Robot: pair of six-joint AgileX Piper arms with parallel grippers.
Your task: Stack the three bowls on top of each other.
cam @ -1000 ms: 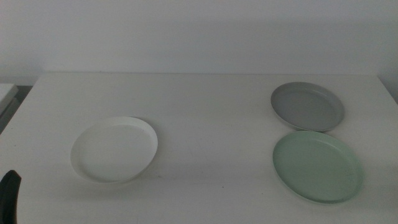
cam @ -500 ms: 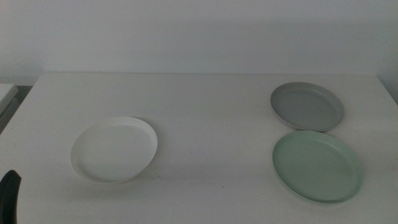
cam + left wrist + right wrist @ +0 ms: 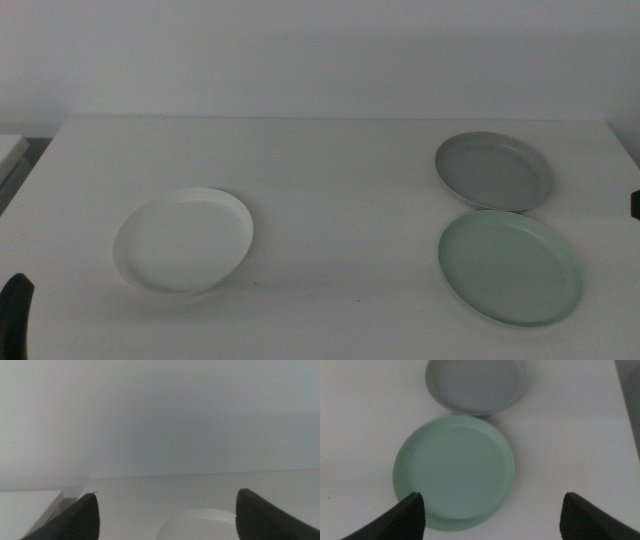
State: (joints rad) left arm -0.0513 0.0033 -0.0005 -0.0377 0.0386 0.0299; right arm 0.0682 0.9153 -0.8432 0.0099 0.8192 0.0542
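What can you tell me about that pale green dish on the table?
The pale green bowl is a shallow, plate-like round dish with a low raised rim and a flat, empty inside, matte like plastic or ceramic. It lies flat and right way up on the white table, near its front right side. The grey bowl lies just behind it; whether their rims touch is unclear. The right pincer hangs open above it, not touching.

grey bowl (image 3: 494,171) just beside green bowl (image 3: 511,267), white bowl (image 3: 184,240) well apart

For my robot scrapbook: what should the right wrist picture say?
Open right end effector hovers above the pale green bowl, the grey bowl just beyond it.
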